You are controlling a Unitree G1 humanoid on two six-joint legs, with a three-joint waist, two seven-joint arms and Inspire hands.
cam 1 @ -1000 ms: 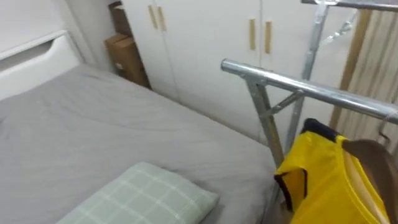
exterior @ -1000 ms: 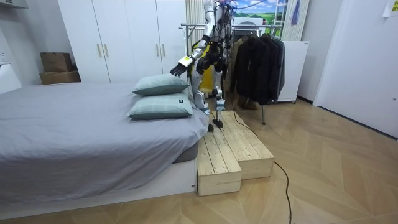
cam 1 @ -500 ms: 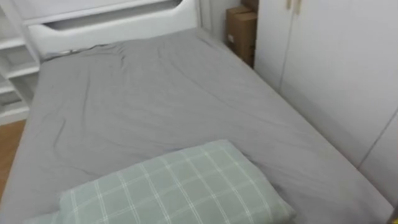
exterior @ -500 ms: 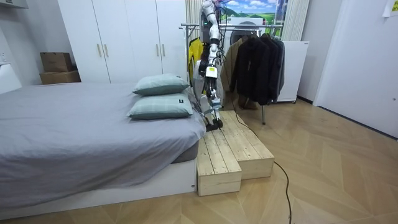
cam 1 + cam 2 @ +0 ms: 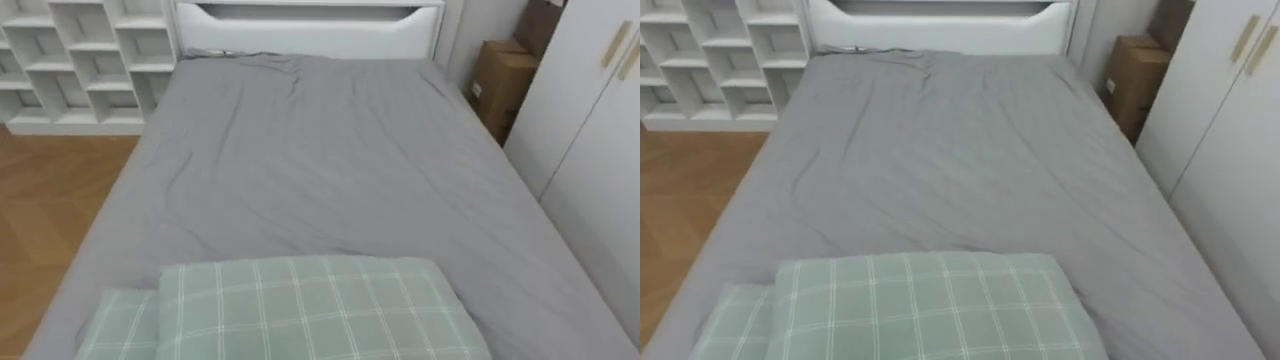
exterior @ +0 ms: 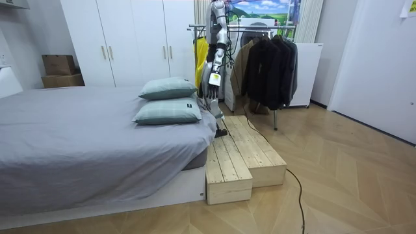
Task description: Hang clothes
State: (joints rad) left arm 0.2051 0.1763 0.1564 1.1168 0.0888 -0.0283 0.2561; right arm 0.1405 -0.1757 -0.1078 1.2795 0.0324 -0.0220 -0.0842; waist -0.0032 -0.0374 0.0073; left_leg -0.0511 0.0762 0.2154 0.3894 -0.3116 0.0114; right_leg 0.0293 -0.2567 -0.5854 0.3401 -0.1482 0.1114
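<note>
The yellow garment [image 6: 200, 53] is hung on the rack [image 6: 257, 27]; the bed [image 5: 330, 170] is faced, presumably for more clothes; the left hand [image 6: 213, 82] is held low, its gripper open

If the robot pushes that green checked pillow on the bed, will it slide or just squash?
The checked pillow looks plump with rounded edges, so it would probably dent before moving. It sits on a second pillow, so a shove could slide it off onto the grey sheet. Likely light and floppy if lifted.
</note>
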